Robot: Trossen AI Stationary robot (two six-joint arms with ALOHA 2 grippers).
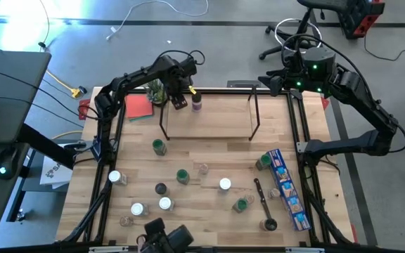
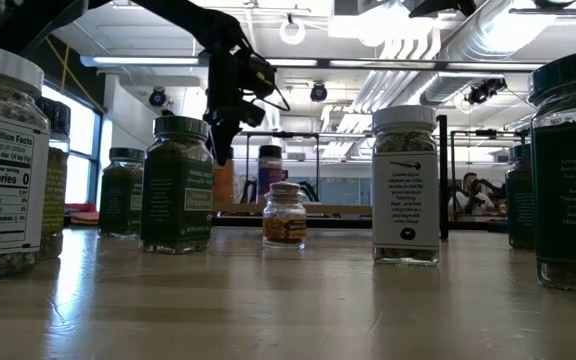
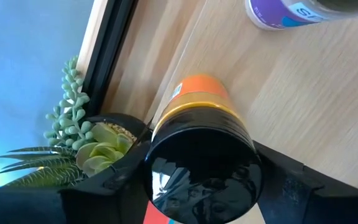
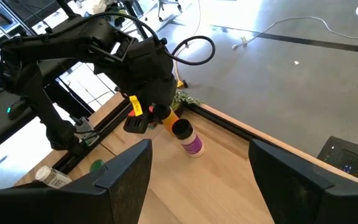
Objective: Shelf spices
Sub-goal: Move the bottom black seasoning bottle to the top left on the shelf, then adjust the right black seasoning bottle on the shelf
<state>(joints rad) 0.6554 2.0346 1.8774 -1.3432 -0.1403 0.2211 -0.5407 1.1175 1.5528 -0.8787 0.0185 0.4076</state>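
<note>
My left gripper (image 1: 179,97) points down over the far left end of the shelf (image 1: 209,133) and is opening around a spice jar with an orange label and a black cap (image 3: 201,162). Its base stands on the shelf's wood board. A purple-labelled jar (image 1: 197,103) stands beside it on the same board. Several more spice jars stand loose on the near half of the table, such as a green-capped one (image 1: 159,146) and a white-capped one (image 1: 225,184). My right gripper (image 4: 201,168) hangs open and bare, high over the far right corner. My left gripper has the orange-labelled jar's black cap (image 3: 166,186) between its two fingers, one on each side of the cap's rim. The fingers (image 3: 278,180) come from above, pointing down. The jar is upright, with its base (image 3: 194,84) on the shelf's board.
A small potted succulent (image 3: 86,143) sits just beyond the shelf's left end, by the black frame. A red card (image 1: 139,107) lies left of the shelf. A long blue box (image 1: 288,188) and a black-handled utensil (image 1: 262,204) lie at the near right.
</note>
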